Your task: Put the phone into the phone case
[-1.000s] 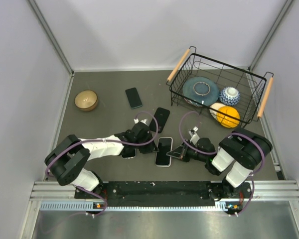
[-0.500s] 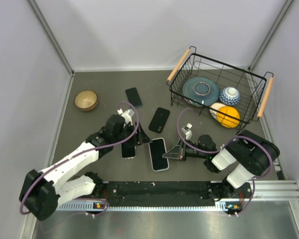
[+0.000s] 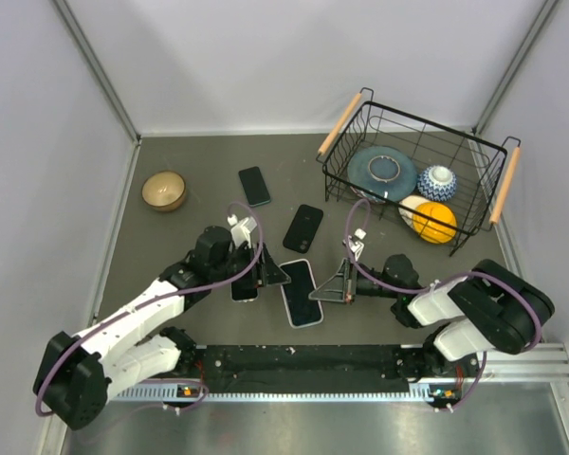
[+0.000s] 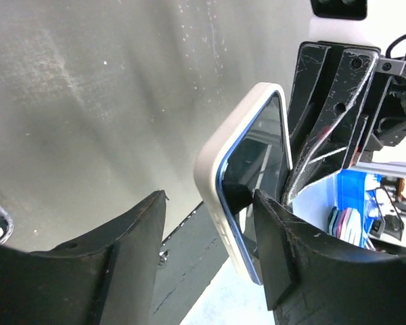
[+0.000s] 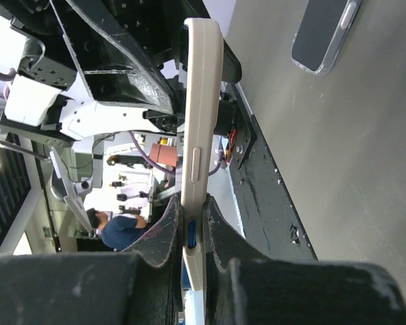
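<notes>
Plainly, white walls (image 3: pixel 294 57) enclose the grey table (image 3: pixel 199 156) under the phone (image 3: pixel 302 292).

Hemming cased phone (image 3: pixel 302 293): left tool (image 3: pixel 270 277), right tool (image 3: pixel 324 292); black phone (image 3: pixel 303 227) behind; basket (image 3: pixel 436 120) far right.

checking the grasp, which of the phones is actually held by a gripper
The phone in the pale case at the front: the right gripper pinches its edge. The dark phone at the back lies free.
</notes>
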